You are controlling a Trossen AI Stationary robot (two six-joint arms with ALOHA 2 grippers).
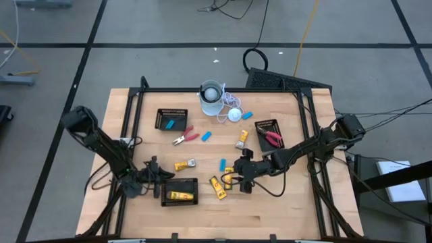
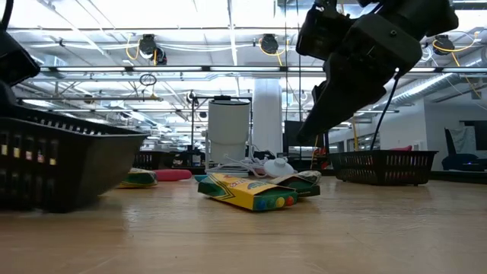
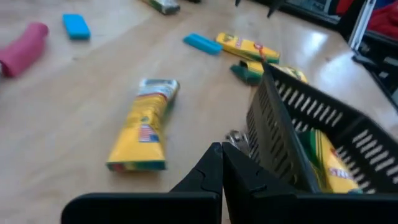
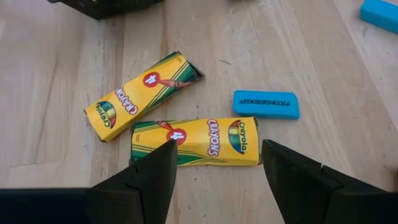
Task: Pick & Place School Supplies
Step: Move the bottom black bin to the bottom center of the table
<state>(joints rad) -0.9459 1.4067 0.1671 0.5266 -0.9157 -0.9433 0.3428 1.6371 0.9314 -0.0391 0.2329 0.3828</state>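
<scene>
My right gripper point(image 4: 217, 152) is open and hovers above two yellow crayon boxes lying flat on the table, one point(image 4: 196, 142) between its fingers and one point(image 4: 143, 93) just beyond. A light-blue eraser point(image 4: 266, 104) lies beside them. In the low view the right gripper point(image 2: 335, 106) hangs clear above these boxes point(image 2: 247, 190). My left gripper point(image 3: 222, 163) is shut and sits low by the outer wall of the near black mesh tray point(image 3: 280, 124), which holds a crayon box point(image 3: 329, 165). Another crayon box point(image 3: 144, 124) lies on the table ahead of it.
Also on the table are red-handled pliers point(image 1: 183, 137), blue erasers point(image 1: 206, 136) point(image 1: 246, 115), a crayon box point(image 1: 241, 138), a far-left tray point(image 1: 171, 119) holding an eraser, a right tray point(image 1: 268, 131) holding pliers, a white cup point(image 1: 211, 94) and a corded white disc point(image 1: 234, 115).
</scene>
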